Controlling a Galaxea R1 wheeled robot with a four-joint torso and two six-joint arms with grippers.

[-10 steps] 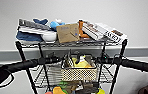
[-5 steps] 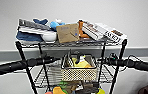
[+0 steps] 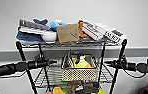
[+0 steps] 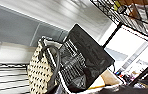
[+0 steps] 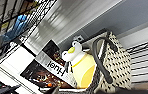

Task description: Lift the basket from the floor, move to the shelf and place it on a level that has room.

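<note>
The beige woven basket (image 3: 78,73) stands on the shelf's (image 3: 102,57) second level (image 3: 52,77), a silver wire grid, in the middle of the tier. A yellow duck toy (image 5: 82,67) and printed packets lie inside it, and a dark handle arches over it. My left gripper (image 3: 51,61) hangs just left of the basket's wall with a small gap between them. At the same height my right gripper (image 3: 107,63) hangs just right of it, also apart. The basket (image 4: 40,72) shows close on the wire grid (image 4: 5,75) in the left wrist view, and likewise the basket (image 5: 117,57) in the right wrist view.
The top tier (image 3: 72,44) is crowded with boxes, a cardboard piece and blue cloth, close above the basket. Colourful toys (image 3: 65,90) fill the tier below. Black posts (image 3: 22,57) stand beside both arms. A pale wall with a grey band lies behind the rack.
</note>
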